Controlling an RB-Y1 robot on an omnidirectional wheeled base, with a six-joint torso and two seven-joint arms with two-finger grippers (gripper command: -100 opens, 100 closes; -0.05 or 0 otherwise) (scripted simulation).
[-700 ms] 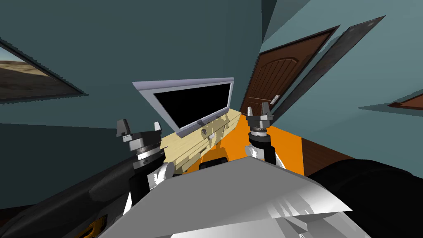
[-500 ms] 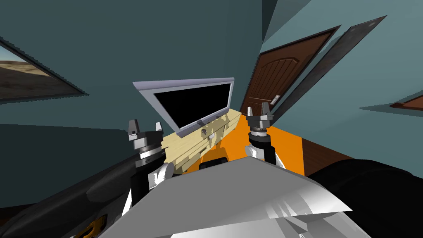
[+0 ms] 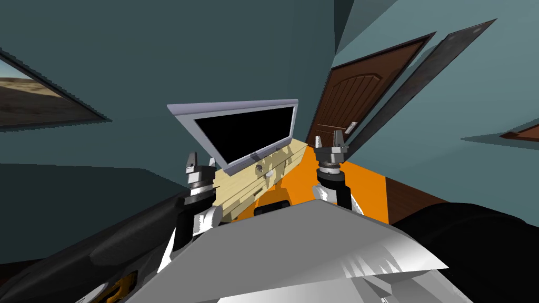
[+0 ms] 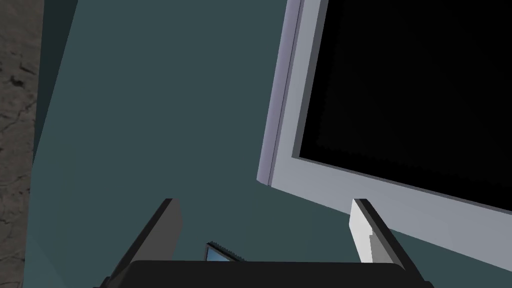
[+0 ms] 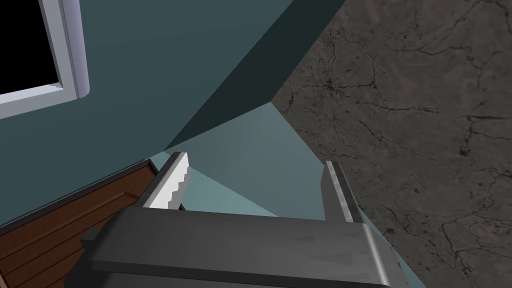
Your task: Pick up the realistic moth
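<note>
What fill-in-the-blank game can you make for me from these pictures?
1. The screen on the wooden stand is plain ____.
2. The tiny moth lies on the stand, just in front of the ____.
3. The door in the wall is the colour ____.
4. The left fingers and the right fingers hold nothing, so both pairs are ____.

Missing words: black; screen; brown; open.

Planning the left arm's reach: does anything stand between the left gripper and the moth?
Partly: the monitor's lower corner juts near the left gripper, beside the line to the small grey moth on the pale wooden tabletop.
</note>
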